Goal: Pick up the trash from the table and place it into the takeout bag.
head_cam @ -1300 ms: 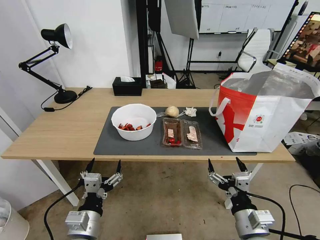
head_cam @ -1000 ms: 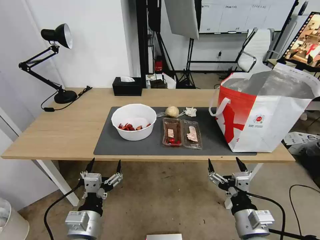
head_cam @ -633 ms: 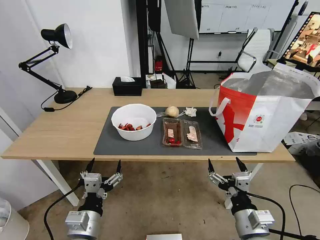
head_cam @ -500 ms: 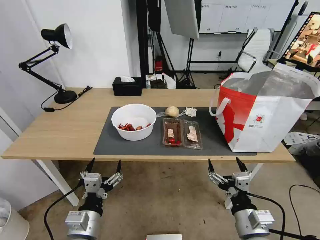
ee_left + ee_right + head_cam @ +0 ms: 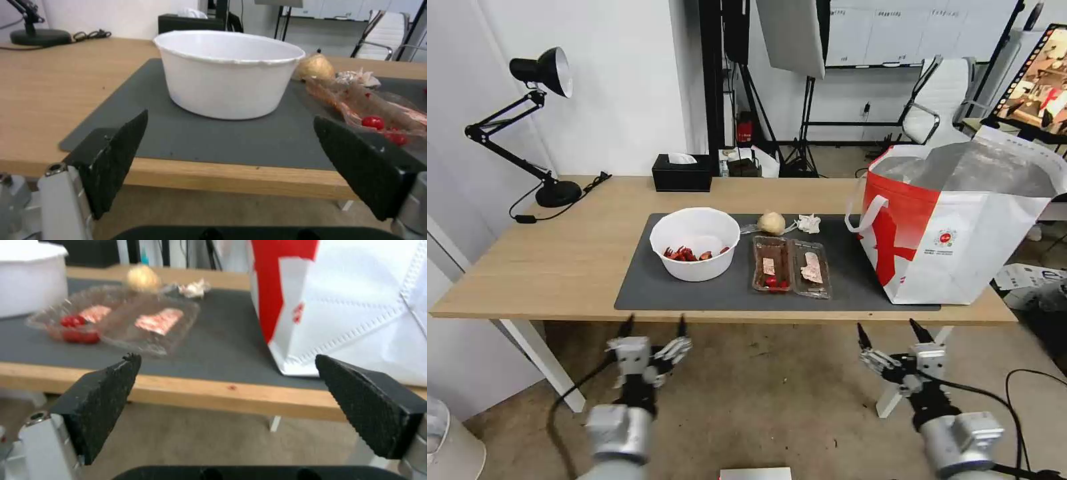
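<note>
The head view looks forward and down from above the near edge of the long light-wood table (image 5: 560, 253), taking in its whole top. Each wrist view sits low, just off that near edge, facing across it between its own spread black fingers. The left wrist view is close to the white round bowl (image 5: 229, 73); both wrist views share the clear hinged plastic tray (image 5: 120, 323).
</note>
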